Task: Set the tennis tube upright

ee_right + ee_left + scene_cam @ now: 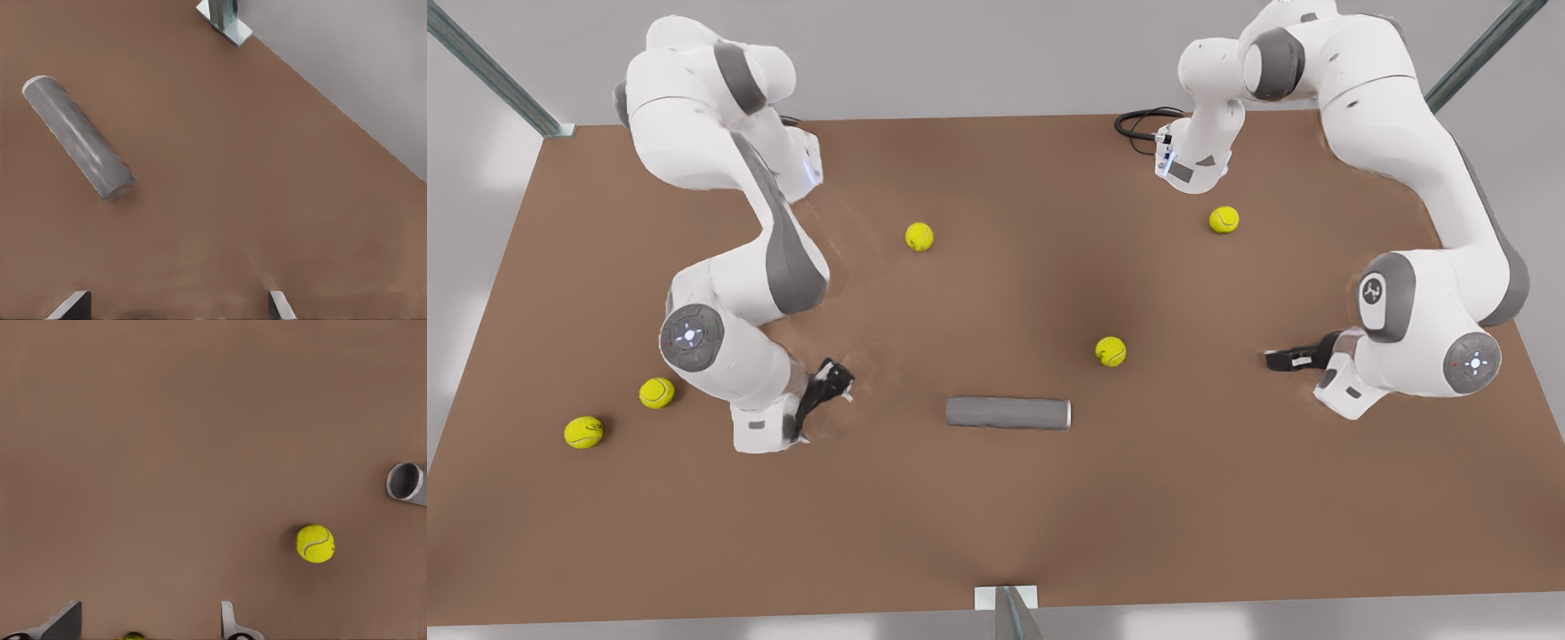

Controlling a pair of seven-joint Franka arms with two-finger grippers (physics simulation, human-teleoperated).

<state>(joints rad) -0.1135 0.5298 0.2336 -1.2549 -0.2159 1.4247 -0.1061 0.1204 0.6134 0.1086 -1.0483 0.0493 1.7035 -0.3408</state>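
My left hand (pixel 1282 359) spread, high over worktop (pixel 996 533), my right hand (pixel 838 380) spread, tube (pixel 1008 413) lying flat between them.

Bare table (pixel 996 533) around tennis tube (pixel 1008 413)

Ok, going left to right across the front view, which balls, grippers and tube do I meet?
First tennis ball → second tennis ball → right gripper → third tennis ball → tennis tube → fourth tennis ball → fifth tennis ball → left gripper.
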